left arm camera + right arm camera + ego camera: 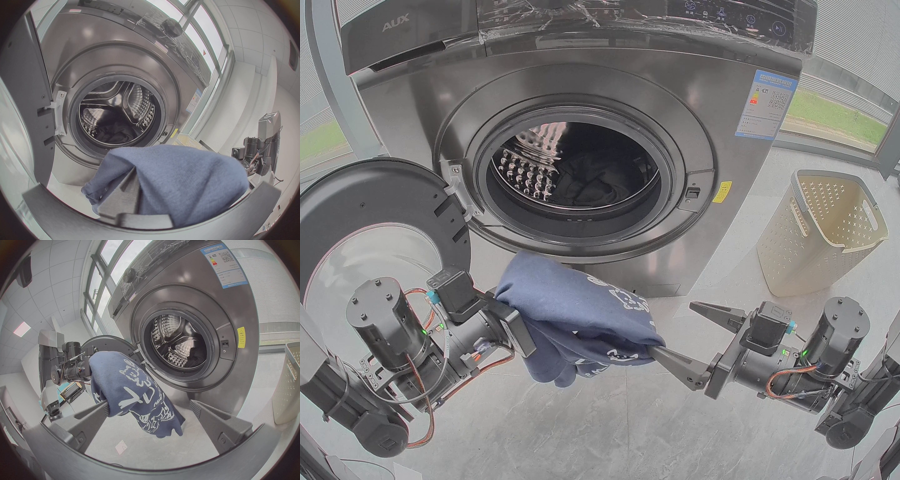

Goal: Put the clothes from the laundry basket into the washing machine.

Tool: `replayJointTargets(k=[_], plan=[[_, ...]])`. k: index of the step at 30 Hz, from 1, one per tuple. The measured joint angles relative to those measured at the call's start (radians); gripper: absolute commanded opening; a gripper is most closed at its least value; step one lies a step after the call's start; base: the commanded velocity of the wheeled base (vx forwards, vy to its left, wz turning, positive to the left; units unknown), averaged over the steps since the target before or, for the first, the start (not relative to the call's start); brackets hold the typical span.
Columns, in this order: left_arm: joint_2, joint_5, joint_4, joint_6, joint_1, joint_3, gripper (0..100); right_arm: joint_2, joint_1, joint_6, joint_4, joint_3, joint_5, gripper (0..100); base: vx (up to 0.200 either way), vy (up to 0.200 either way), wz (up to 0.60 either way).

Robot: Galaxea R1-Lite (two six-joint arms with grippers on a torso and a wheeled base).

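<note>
A navy garment (575,306) with white print hangs in front of the washing machine (700,112), just below its open drum (515,162). My left gripper (528,325) is shut on the garment, whose cloth drapes over its fingers (125,193) and hides the far one. From the right, my right gripper (674,329) stands open; its lower fingertip touches the garment's hanging edge (107,404) and the other finger is apart from it. Dark clothes (594,178) lie inside the drum. The cream laundry basket (825,231) stands on the floor to the machine's right, with nothing showing inside.
The machine's round door (369,212) is swung wide open to the left, close beside my left arm. Grey tiled floor (612,425) lies open below both grippers. Glass walls stand behind the machine.
</note>
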Motion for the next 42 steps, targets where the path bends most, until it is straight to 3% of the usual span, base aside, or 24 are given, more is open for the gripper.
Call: replayJointTargets(k=[4,9,17,34,42], plan=[[-0.004,-0.004,-0.016,0.004,0.004,0.031,0,-0.006,-0.003,0.000,0.000,-0.001,-0.013,100,0.000,0.000,0.00],[-0.003,-0.004,-0.049,0.001,0.006,0.043,0,-0.006,-0.019,0.011,0.000,-0.038,-0.087,100,0.000,0.000,0.00],[-0.003,0.003,-0.053,0.000,0.022,0.027,0,0.037,-0.080,0.034,-0.001,-0.082,-0.141,100,0.000,0.000,0.00],[-0.003,0.009,-0.058,0.005,0.021,0.060,0,0.077,-0.090,0.039,0.001,-0.107,-0.154,100,0.000,0.000,0.00],[0.003,0.012,-0.056,0.007,0.010,0.060,0,0.079,-0.082,0.041,0.000,-0.100,-0.154,100,0.200,0.000,0.00]])
